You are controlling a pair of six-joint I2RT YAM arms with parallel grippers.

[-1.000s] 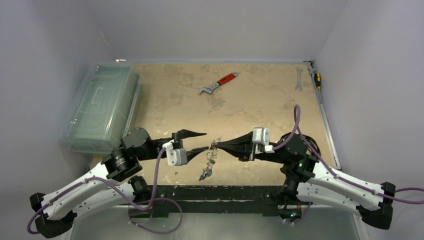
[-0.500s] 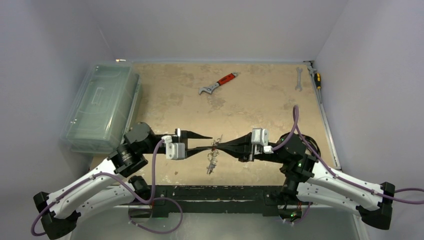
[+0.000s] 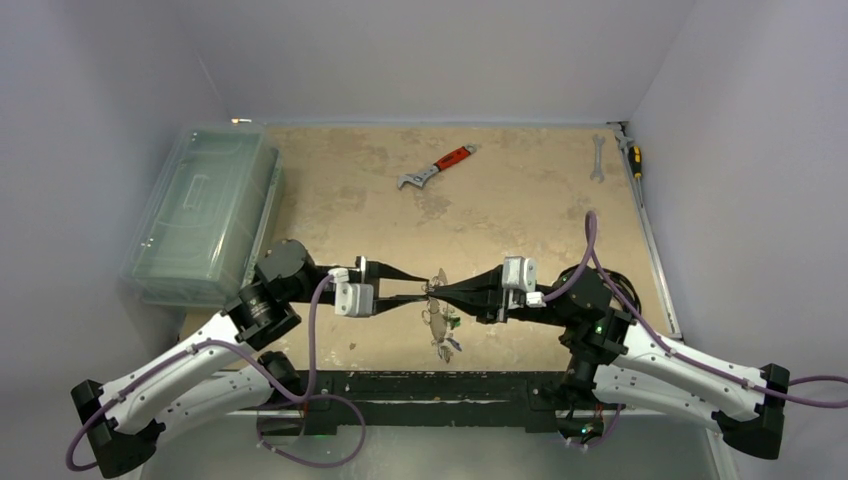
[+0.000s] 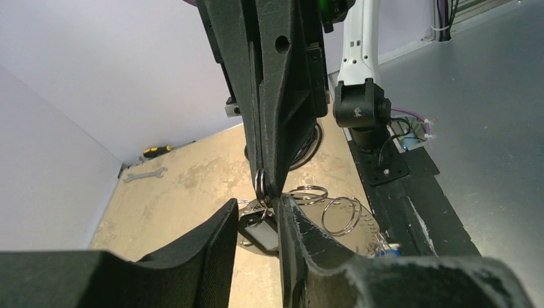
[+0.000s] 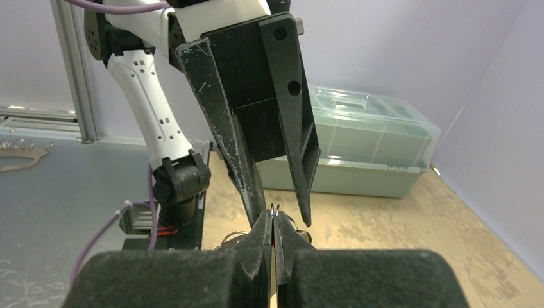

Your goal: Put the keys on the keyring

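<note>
Top external view: the keys (image 3: 441,330) hang in one bunch over the near middle of the surface (image 3: 520,210). Their long axis trails from the meeting gripper tips toward the near edge, slanting a little right. The bunch hangs from a wire ring (image 4: 260,185), seen edge-on and upright in the left wrist view. The right gripper (image 3: 440,289) pinches it between jaws pressed together. The left gripper (image 3: 425,285) comes in from the opposite side, tip to tip, its jaws partly spread. A black key head (image 4: 256,228) shows in their gap, and nothing is visibly clamped. Two larger loops (image 4: 342,215) lie just beside it. Well apart are a red-handled wrench (image 3: 436,167), a spanner (image 3: 597,158) and a clear box (image 3: 203,212).
</note>
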